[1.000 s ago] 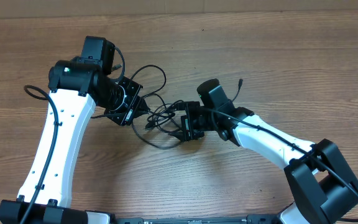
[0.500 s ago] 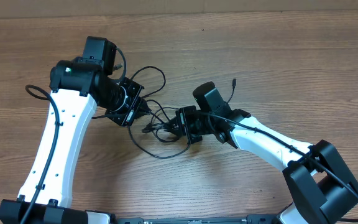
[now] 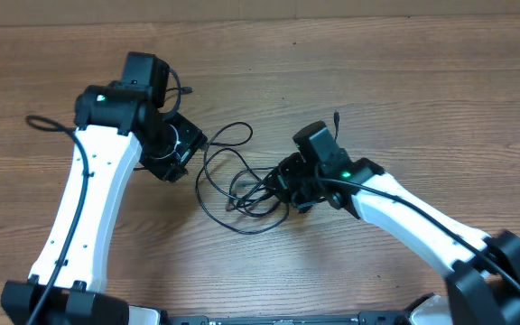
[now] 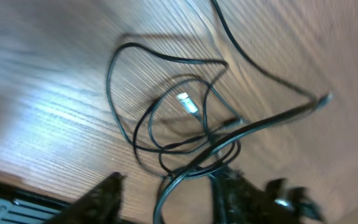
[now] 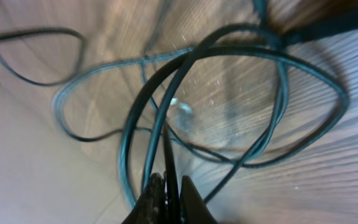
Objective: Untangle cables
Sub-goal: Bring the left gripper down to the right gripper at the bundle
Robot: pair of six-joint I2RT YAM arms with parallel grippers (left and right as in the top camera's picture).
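The cables (image 3: pixel 239 193) lie as a loose black tangle on the wooden table between my two grippers. My left gripper (image 3: pixel 199 146) sits just left of the tangle. In the left wrist view its fingers (image 4: pixel 103 198) stand apart and open (image 4: pixel 171 194), and a cable loop (image 4: pixel 164 198) runs loosely between them. A silver plug (image 4: pixel 188 104) lies inside the loops. My right gripper (image 3: pixel 278 188) is at the tangle's right side. In the right wrist view it (image 5: pixel 170 185) is shut on one black strand (image 5: pixel 165 140) that rises from the jaws, other loops (image 5: pixel 241 51) spreading beyond.
One thin cable end (image 3: pixel 337 118) sticks out beside the right arm's wrist. The left arm's own thicker cable (image 3: pixel 43 123) loops out over the table at the far left. Bare wood table (image 3: pixel 404 99) surrounds the tangle.
My left gripper has opened, let go of the cables and drawn back slightly left. My right gripper has shut on a strand and moved right, dragging the tangle with it.
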